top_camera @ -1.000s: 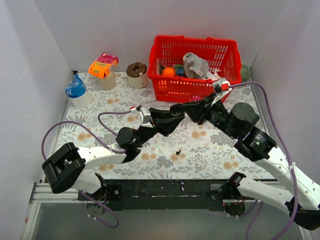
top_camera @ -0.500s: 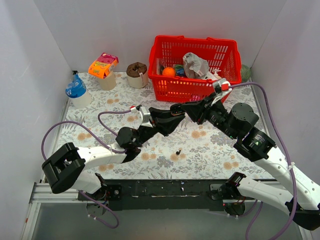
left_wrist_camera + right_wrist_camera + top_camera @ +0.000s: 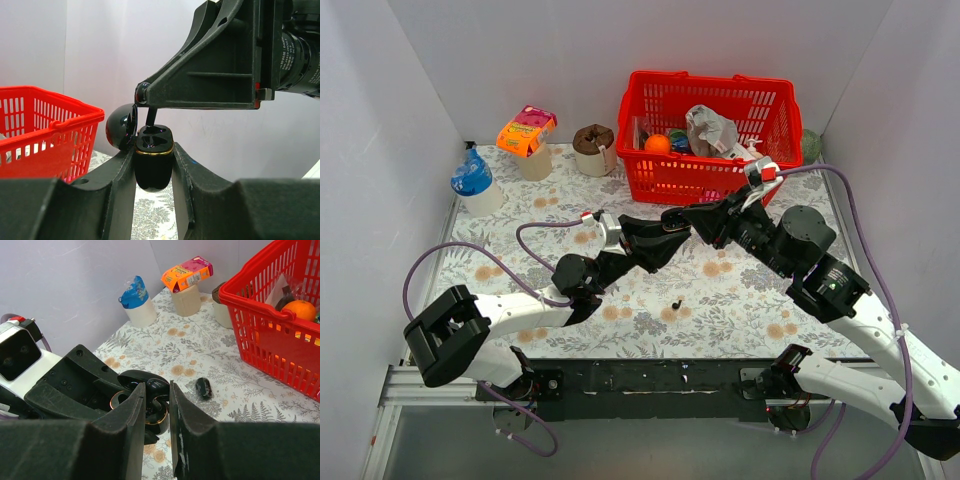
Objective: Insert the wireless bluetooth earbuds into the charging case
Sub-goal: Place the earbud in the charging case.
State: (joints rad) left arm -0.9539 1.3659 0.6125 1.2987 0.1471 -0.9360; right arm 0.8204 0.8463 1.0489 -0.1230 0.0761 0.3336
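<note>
Left wrist view: left gripper clamps glossy black gold-rimmed charging case (lid open).
Right gripper: pinches small black plastic earbud, touching case's top.
Second earbud: loose on floral table.

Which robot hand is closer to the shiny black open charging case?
Left. The left gripper is clamped around the shiny black open charging case, holding it up. The right gripper hangs just above its open top, pinching a tiny black earbud.

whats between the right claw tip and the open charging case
An earbud: in the left wrist view its stem runs from the right claw down to the charging case held by the left claw.
</note>
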